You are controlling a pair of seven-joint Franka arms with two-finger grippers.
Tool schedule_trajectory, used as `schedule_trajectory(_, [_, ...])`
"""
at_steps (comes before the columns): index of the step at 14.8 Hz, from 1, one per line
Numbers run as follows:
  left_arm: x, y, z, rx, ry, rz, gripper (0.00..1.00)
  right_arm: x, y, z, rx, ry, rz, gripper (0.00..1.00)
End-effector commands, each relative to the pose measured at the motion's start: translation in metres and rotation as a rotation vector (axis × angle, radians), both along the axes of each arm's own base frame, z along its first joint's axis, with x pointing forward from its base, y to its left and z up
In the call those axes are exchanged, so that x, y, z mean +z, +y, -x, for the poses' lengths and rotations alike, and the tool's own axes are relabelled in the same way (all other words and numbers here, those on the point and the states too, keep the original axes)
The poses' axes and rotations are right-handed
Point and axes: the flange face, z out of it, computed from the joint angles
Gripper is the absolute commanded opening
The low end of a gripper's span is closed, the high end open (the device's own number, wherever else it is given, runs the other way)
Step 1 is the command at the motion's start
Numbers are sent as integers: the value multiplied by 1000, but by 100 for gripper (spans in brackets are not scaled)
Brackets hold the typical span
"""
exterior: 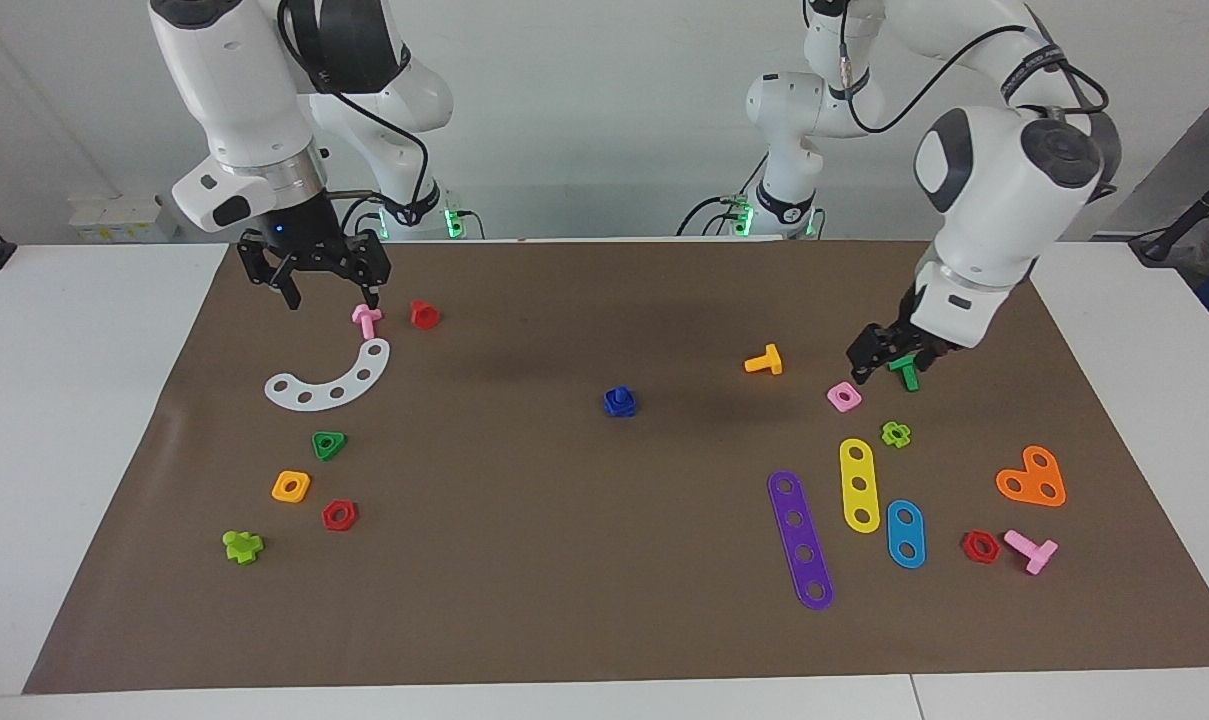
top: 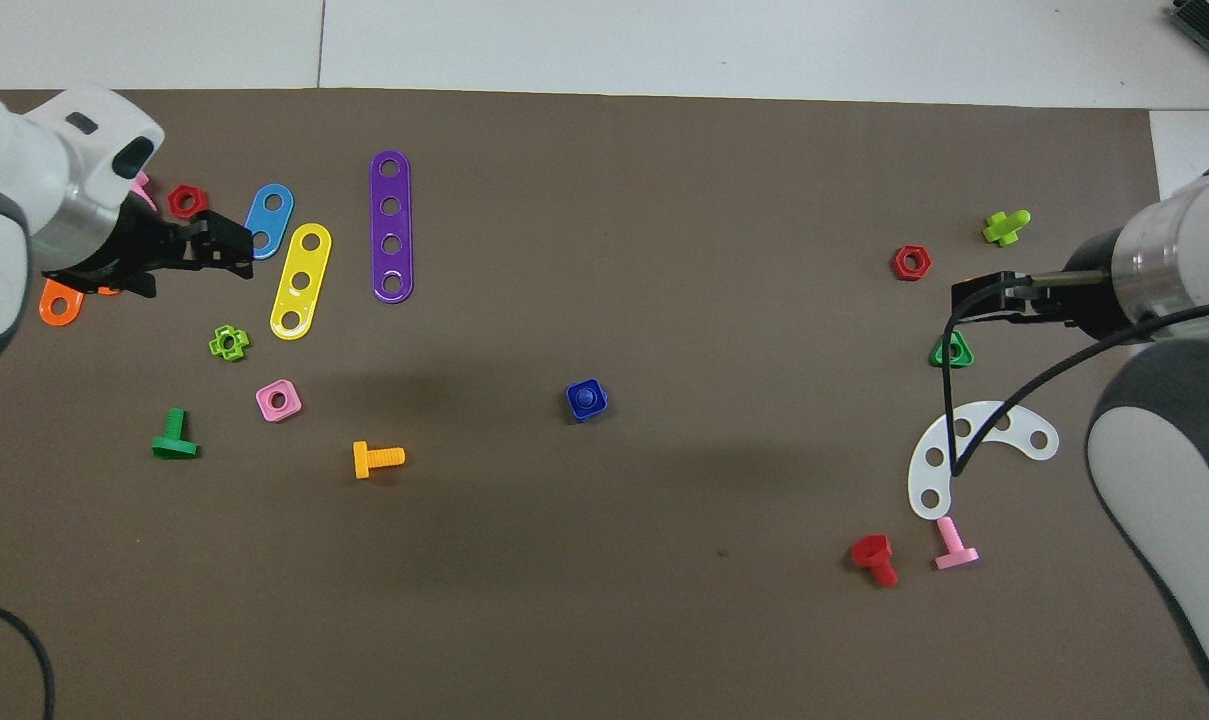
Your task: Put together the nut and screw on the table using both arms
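Glossy white arms point(exterior: 1004, 180) – matt brown mat point(exterior: 564, 560) – smooth blue plastic nut point(exterior: 619, 402).

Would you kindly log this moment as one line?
nut and screw: joined, mid-mat | left end effector: above blue and yellow strips | right end effector: open, above green nut

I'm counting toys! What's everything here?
nut: 1, dark blue, mat's middle, screw in it
bolts: 6; pink, red, lime at right arm's end; orange, green, pink at left arm's end
other nuts: 6; green, orange, red at right arm's end; pink, lime, red at left arm's end
strips: 4; purple, yellow, blue at left arm's end; white curved at right arm's end
heart plate: 1, orange, left arm's end
mat: 1, brown, on white table
right gripper: black, jaws open, above green nut
left gripper: black, above blue and yellow strips
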Motion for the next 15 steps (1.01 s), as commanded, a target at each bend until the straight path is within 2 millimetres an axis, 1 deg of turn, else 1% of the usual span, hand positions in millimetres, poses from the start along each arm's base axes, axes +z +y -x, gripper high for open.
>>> schedule_trajectory(1, [11,45,48,-53,5,0,100,7,-2,4,-9,30,-17,100])
schedule_trajectory(2, [17,54,60,-49,-3,4,100,13,-3,6,-26,34,-13,100])
schedule_trajectory(3, [28,58,67,-43,-17,5,100,20,-4,8,-40,45,-6,100])
schedule_trajectory(6, [55,59,78,-38,-38,-9,100,30,-12,13,-55,79,4,100])
schedule_trajectory(9, [78,60,82,-60,-23,-92,100,30,-18,17,-86,103,35,100])
schedule_trajectory(12, [81,57,83,-63,-22,-92,100,38,-17,21,-112,87,32,100])
schedule_trajectory(15, [85,56,81,-66,-43,-93,100,36,-17,21,-124,78,27,100])
